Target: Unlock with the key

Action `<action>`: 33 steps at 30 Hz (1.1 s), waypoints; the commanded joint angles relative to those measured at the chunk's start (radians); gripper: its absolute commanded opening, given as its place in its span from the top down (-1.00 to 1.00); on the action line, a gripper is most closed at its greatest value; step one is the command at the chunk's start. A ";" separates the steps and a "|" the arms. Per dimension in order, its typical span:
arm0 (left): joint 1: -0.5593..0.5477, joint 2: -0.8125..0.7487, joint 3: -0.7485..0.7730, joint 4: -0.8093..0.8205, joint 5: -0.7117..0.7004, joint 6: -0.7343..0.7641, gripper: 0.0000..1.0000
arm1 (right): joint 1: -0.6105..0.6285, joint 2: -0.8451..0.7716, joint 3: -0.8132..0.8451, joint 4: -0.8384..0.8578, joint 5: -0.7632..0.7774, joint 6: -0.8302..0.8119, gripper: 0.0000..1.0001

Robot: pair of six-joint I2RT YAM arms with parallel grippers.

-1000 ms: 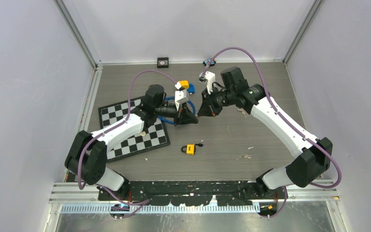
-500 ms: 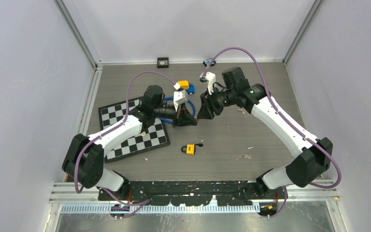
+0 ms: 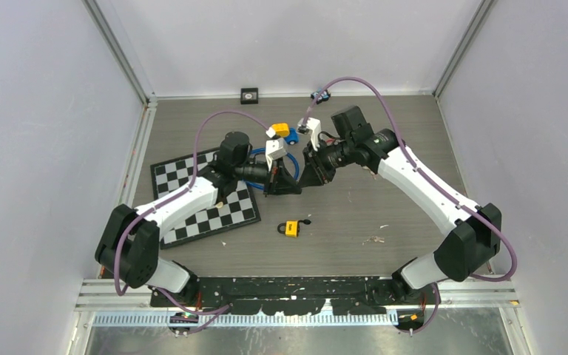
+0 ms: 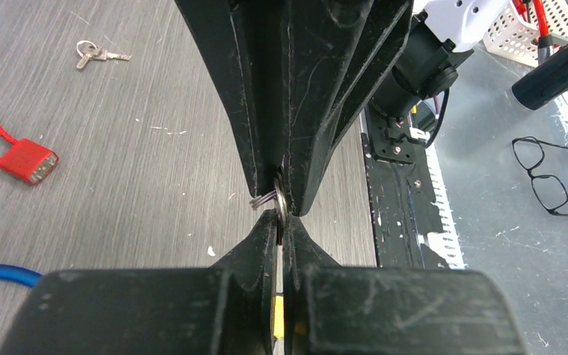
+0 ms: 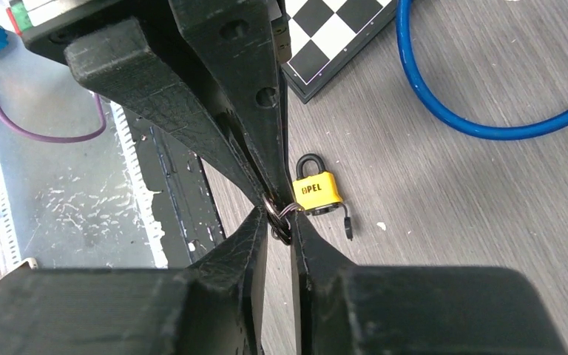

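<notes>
Key: held aloft in my L claw, clamped shut; R claw tip-to-tip on it, grip can't tell; padlock on bench below, insertion + turn not yet done

— How much of the key is shown?
— Only its ring and a sliver of metal; the rest is covered by the fingertips of the left gripper and right gripper. Whether it is pinched by the right one cannot be told.
— Anything cut off?
— The blue cable, by the right wrist picture's edge.
</notes>
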 commanded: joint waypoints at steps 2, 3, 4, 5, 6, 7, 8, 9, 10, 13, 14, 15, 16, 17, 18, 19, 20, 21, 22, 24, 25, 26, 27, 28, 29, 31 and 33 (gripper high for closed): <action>-0.003 -0.033 -0.009 0.054 0.022 -0.015 1.00 | 0.005 0.002 0.005 -0.007 -0.016 -0.027 0.80; -0.003 -0.033 -0.012 0.055 0.022 -0.015 1.00 | 0.005 -0.002 0.006 -0.012 -0.014 -0.033 0.88; -0.002 -0.035 -0.014 0.056 0.023 -0.013 1.00 | 0.005 -0.007 0.006 -0.015 -0.009 -0.040 0.97; -0.003 -0.038 -0.016 0.055 0.026 -0.011 1.00 | 0.005 -0.012 0.005 -0.018 -0.003 -0.050 0.99; -0.002 -0.039 -0.016 0.052 0.030 -0.009 1.00 | 0.005 -0.018 0.004 -0.028 0.003 -0.064 0.99; -0.002 -0.042 -0.016 0.047 0.038 -0.006 1.00 | 0.005 -0.022 0.006 -0.042 0.007 -0.083 0.99; -0.002 -0.045 -0.014 0.041 0.045 0.000 0.98 | 0.005 -0.027 0.006 -0.056 0.011 -0.104 0.99; -0.002 -0.047 -0.011 0.034 0.053 0.007 0.91 | 0.005 -0.031 0.005 -0.067 0.013 -0.119 0.99; -0.002 -0.050 -0.009 0.028 0.060 0.013 0.86 | 0.005 -0.032 0.005 -0.080 0.013 -0.133 0.99; -0.002 -0.052 0.007 -0.004 0.085 0.037 0.64 | 0.005 -0.032 0.010 -0.122 0.010 -0.171 0.99; -0.002 -0.052 0.014 -0.020 0.095 0.054 0.58 | 0.005 -0.032 0.013 -0.135 0.012 -0.183 0.99; -0.002 -0.054 0.019 -0.032 0.101 0.063 0.50 | 0.005 -0.032 0.014 -0.149 0.015 -0.192 0.99; -0.002 -0.055 0.020 -0.042 0.107 0.071 0.44 | 0.005 -0.033 0.016 -0.156 0.019 -0.199 0.99; -0.002 -0.056 0.022 -0.050 0.109 0.081 0.41 | 0.005 -0.035 0.016 -0.159 0.022 -0.201 0.99; -0.002 -0.058 0.021 -0.054 0.110 0.086 0.40 | 0.005 -0.037 0.016 -0.163 0.023 -0.204 0.99; -0.002 -0.058 0.021 -0.053 0.107 0.087 0.42 | 0.006 -0.038 0.016 -0.164 0.022 -0.204 0.99; -0.002 -0.056 0.022 -0.051 0.107 0.087 0.48 | 0.005 -0.040 0.015 -0.161 0.019 -0.203 0.99; -0.002 -0.053 0.022 -0.047 0.104 0.085 0.54 | 0.005 -0.043 0.016 -0.157 0.013 -0.196 0.99; -0.002 -0.046 0.021 -0.040 0.103 0.084 0.58 | 0.005 -0.045 0.015 -0.151 0.006 -0.188 0.99; -0.002 -0.036 0.017 -0.018 0.103 0.082 0.56 | 0.005 -0.049 0.016 -0.137 -0.009 -0.171 0.99; -0.002 -0.030 0.014 0.004 0.108 0.073 0.51 | 0.005 -0.049 0.016 -0.130 -0.017 -0.163 0.99; -0.002 -0.021 0.011 0.026 0.114 0.062 0.47 | 0.006 -0.050 0.015 -0.120 -0.024 -0.155 0.99; -0.001 -0.009 0.010 0.047 0.123 0.044 0.41 | 0.005 -0.051 0.015 -0.113 -0.032 -0.148 0.98; -0.002 0.002 0.012 0.063 0.131 0.036 0.34 | 0.005 -0.050 0.017 -0.105 -0.037 -0.141 0.99; -0.002 0.018 0.013 0.077 0.139 0.019 0.31 | 0.005 -0.050 0.018 -0.101 -0.039 -0.136 0.99; -0.002 0.036 0.010 0.118 0.152 -0.017 0.27 | 0.005 -0.050 0.021 -0.096 -0.042 -0.130 0.99; -0.002 0.048 -0.003 0.175 0.162 -0.057 0.28 | 0.005 -0.054 0.023 -0.092 -0.042 -0.127 0.99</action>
